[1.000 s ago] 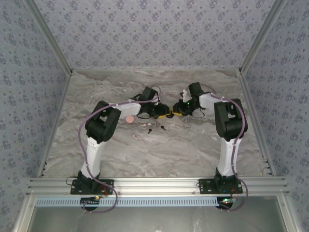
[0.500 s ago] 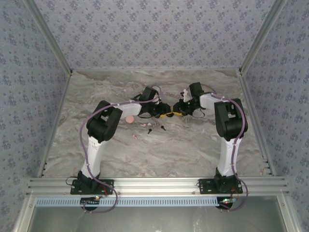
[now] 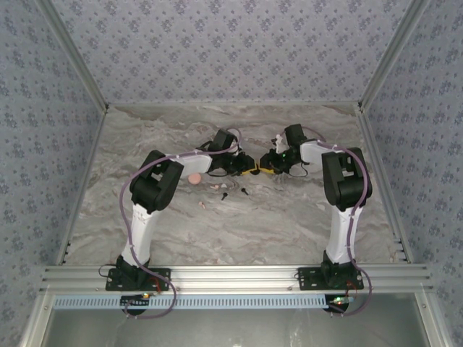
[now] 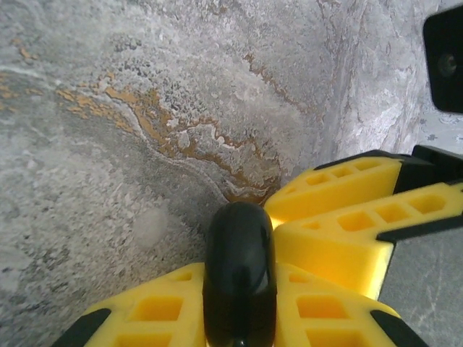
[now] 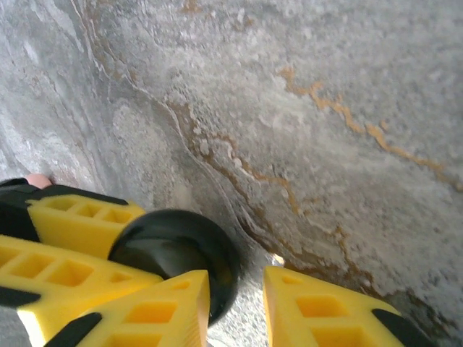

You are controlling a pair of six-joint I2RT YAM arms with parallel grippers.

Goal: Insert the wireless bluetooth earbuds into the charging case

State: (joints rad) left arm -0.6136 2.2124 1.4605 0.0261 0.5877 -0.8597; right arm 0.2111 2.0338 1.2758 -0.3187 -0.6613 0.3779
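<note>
The left pincer (image 4: 239,293) clamps the black charging case (image 4: 239,246); the right pincer (image 5: 237,278), jaws narrowly parted, sits just beside it.

We tag this as a robot lab cell: an aluminium frame rail (image 3: 239,275) runs along the front, patterned wallpaper walls (image 3: 239,50) box in a marble-look surface (image 3: 275,224), and the left arm (image 3: 148,195) and right arm (image 3: 346,188) are bolted to that rail, cables looping.
</note>
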